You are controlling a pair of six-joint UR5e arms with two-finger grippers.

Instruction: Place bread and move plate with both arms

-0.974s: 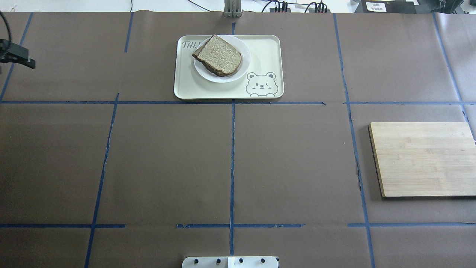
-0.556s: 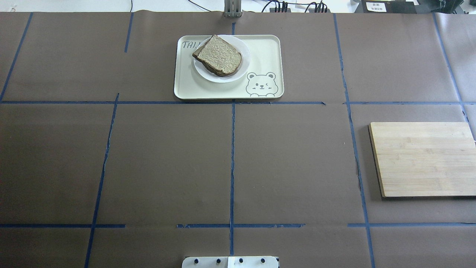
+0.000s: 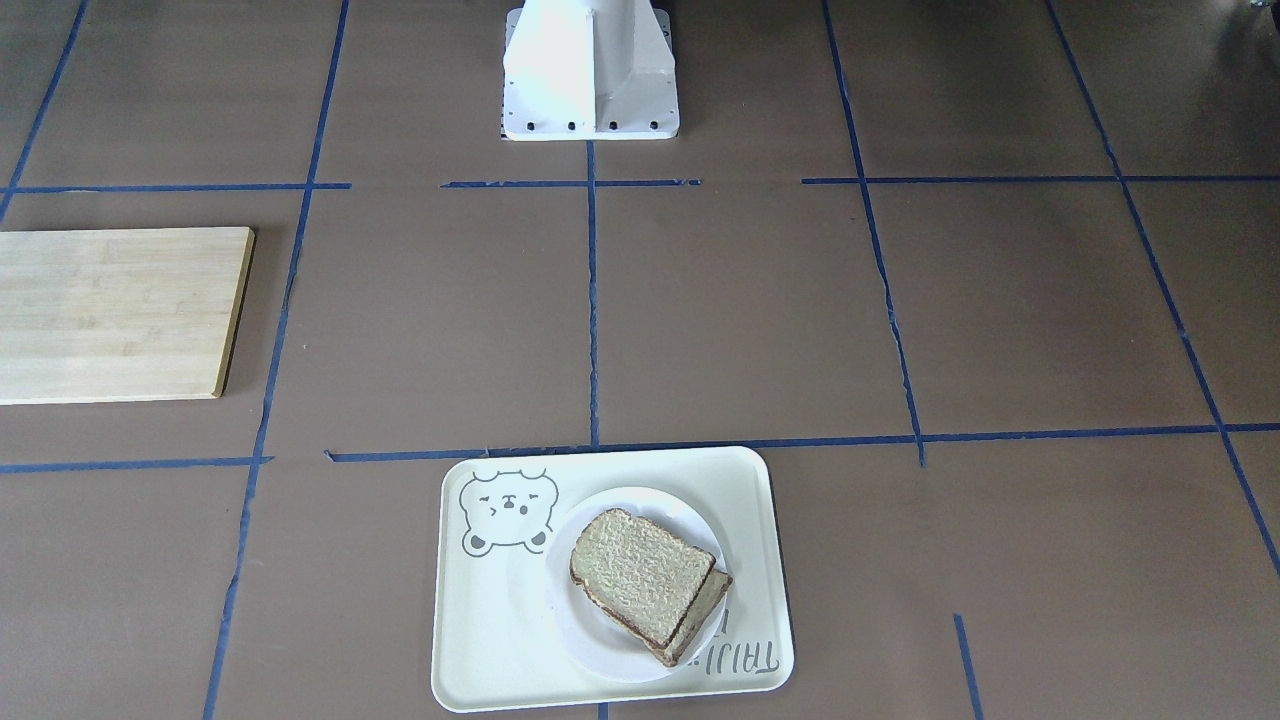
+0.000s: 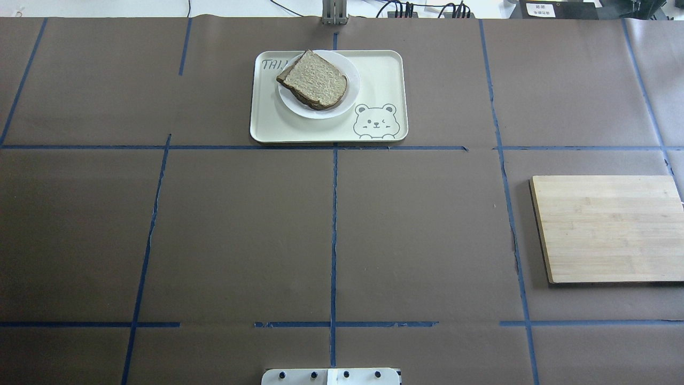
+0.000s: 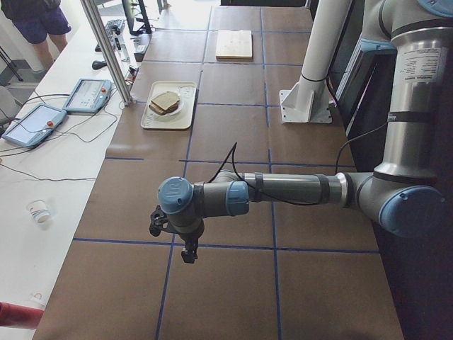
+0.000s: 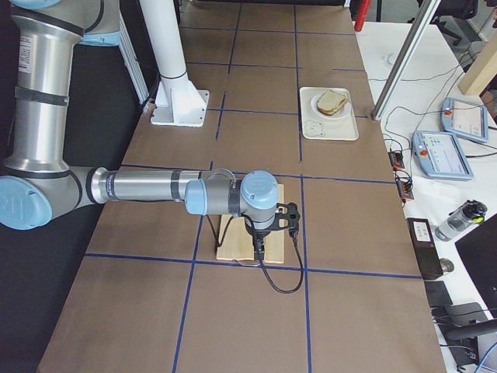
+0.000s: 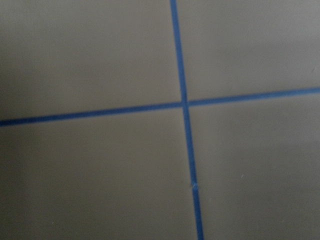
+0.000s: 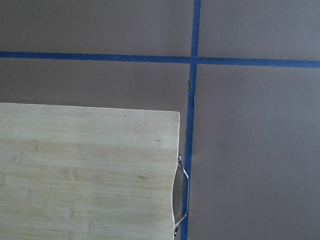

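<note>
bread [image 4: 314, 80] sits on plate [image 4: 354, 80], plate on tray [image 4: 380, 75], far centre of surface [image 4: 214, 224]. left pincer [image 5: 187, 253] and right pincer [image 6: 259, 255] hang well away; the 2 are open.

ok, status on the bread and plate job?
Left gripper, right gripper: away from tray, both open. Bread on plate, plate on tray. Nothing blocking it.

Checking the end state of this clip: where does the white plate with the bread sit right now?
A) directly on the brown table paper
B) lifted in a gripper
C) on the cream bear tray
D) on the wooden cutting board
C: the plate, with the bread on it, rests inside the tray at its lettered end, well apart from the cutting board.
</note>
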